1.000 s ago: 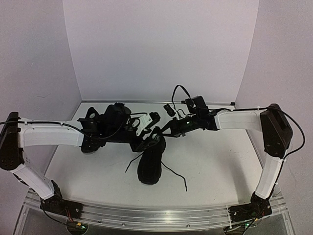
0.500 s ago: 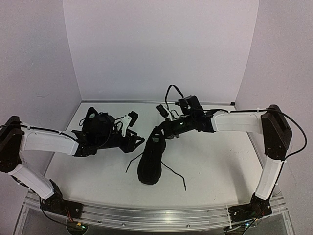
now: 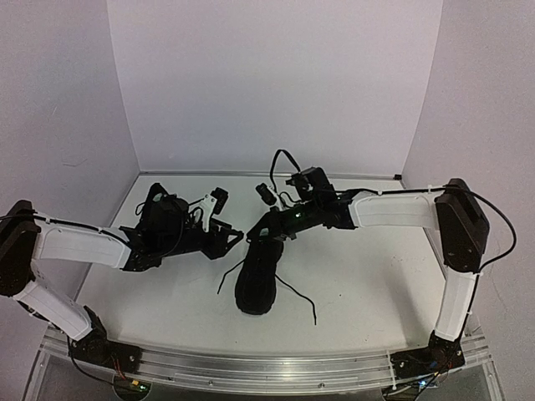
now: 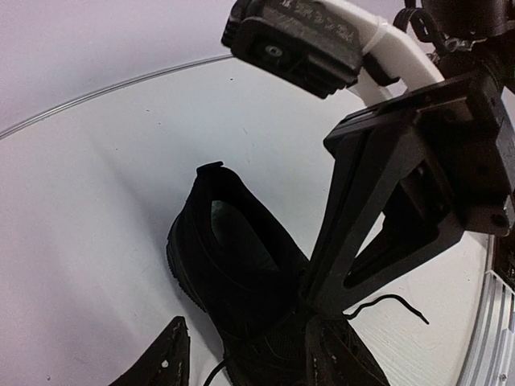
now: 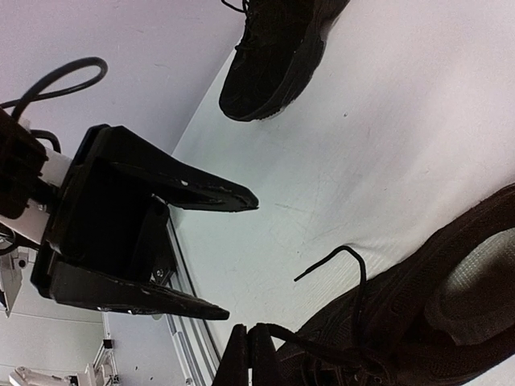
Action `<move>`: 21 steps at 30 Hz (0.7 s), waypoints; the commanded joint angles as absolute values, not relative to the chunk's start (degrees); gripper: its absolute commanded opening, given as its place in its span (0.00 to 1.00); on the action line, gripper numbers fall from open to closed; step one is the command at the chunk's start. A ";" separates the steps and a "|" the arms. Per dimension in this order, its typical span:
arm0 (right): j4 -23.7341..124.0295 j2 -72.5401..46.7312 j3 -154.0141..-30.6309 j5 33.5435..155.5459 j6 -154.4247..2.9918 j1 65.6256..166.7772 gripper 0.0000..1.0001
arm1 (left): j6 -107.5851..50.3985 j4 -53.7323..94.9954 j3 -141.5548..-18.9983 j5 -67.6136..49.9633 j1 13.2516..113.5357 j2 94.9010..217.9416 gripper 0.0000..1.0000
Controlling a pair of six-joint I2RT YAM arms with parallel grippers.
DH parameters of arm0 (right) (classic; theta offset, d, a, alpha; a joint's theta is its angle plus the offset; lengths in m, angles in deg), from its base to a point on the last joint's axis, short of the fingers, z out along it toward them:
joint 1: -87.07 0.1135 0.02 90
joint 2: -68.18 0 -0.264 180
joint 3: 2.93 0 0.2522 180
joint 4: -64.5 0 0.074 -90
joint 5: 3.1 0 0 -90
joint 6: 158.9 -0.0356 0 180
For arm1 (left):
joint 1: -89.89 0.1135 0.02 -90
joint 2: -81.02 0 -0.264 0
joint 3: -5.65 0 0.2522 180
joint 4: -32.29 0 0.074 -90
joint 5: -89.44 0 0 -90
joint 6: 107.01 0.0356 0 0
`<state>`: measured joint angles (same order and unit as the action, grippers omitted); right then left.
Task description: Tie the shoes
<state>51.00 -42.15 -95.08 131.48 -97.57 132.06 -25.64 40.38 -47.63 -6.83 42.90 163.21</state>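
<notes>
One black shoe [image 3: 255,282] lies in the middle of the table, toe toward me, its laces loose on both sides. It also shows in the left wrist view [image 4: 241,273] and the right wrist view [image 5: 434,322]. The second black shoe [image 3: 164,219] sits at the left by the left arm, and shows far off in the right wrist view [image 5: 282,48]. My right gripper [image 3: 261,234] [image 5: 251,347] is shut on a lace of the middle shoe, at its tongue. My left gripper [image 3: 231,238] [image 4: 251,362] is open and empty, its jaws spread over the same shoe, close to the right gripper.
A loose lace end [image 3: 301,296] trails on the table right of the middle shoe, and another [image 3: 226,280] trails left. The metal rail [image 3: 267,368] runs along the near edge. White walls close in the back and sides.
</notes>
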 commanded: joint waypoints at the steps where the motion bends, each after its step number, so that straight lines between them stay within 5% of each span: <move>1: 53.14 -43.45 -97.95 130.91 -98.08 133.21 0.00 | -24.83 44.79 -45.98 -11.88 43.39 161.60 0.46; 13: 53.08 -46.87 -99.20 130.34 -99.05 133.61 0.03 | -28.04 52.64 -42.29 -14.24 44.94 164.33 0.43; 21: 52.68 -47.05 -99.11 129.85 -99.30 133.61 0.26 | -29.24 56.51 -41.58 -16.78 45.88 167.90 0.42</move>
